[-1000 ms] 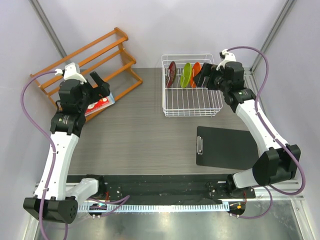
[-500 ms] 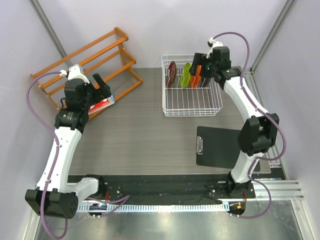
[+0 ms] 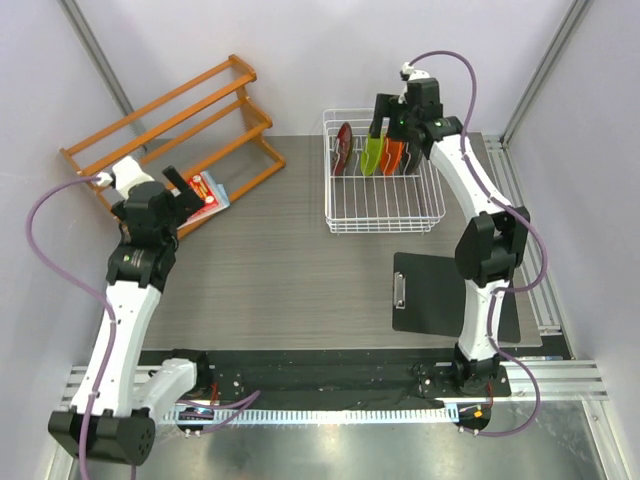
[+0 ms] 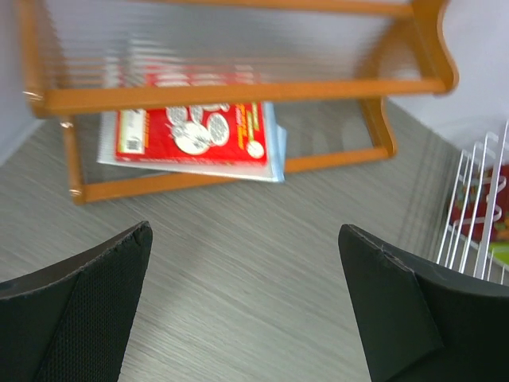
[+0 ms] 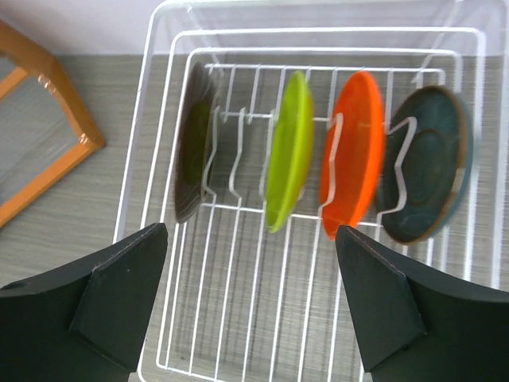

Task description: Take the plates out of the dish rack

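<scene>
While four plates (image 5: 286,151) stand on edge in a row across the dish rack (image 3: 385,210), the open right fingers (image 5: 119,294) hover directly above them, the open left fingers (image 4: 79,310) well apart.

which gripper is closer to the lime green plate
Right. The right gripper hangs above the lime green plate; the left gripper is far off by the wooden shelf.

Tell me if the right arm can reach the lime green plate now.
Probably yes: the open right gripper hangs above the dish rack, and the lime green plate stands uncovered, though the orange plate stands close beside.
</scene>
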Motion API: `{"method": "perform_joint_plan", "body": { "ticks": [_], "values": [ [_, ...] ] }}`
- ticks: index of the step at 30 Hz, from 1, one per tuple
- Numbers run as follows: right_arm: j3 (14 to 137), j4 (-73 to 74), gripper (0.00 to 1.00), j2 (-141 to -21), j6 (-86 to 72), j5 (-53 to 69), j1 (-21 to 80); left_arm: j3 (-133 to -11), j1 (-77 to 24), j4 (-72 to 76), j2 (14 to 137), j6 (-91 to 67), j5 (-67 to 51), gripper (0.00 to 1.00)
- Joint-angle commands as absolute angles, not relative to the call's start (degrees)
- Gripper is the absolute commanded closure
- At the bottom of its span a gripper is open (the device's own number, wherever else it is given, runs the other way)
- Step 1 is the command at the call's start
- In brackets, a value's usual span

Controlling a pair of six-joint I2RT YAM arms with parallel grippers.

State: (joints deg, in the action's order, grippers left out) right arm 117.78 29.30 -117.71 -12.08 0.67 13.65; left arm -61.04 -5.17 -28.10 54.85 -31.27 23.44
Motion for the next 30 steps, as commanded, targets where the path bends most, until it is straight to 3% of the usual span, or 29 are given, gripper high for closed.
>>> {"method": "perform_joint_plan", "body": {
  "ticks": [1, 12, 21, 30],
  "values": [
    [122.07, 30.85, 0.08, -118.91, -9.41, -1.65, 16.7, -60.12, -5.1, -27.68, 51.42, -33.13, 31.99, 0.0],
    [133.41, 34.98, 0.11, -128.31, -9.32, -4.57, 20.91, -59.59, -5.19, -27.16, 53.52, -34.45, 29.18, 0.0],
    [141.67, 35.33, 0.2, -137.0, -8.53, -12.74, 23.55, -59.15, -5.1, -26.81, 54.23, -34.45, 27.16, 0.01],
    [143.61, 32.61, 0.4, -140.45, -6.68, -18.98, 24.87, -58.8, -5.19, -26.28, 55.63, -34.37, 26.9, 0.01]
  ]
}}
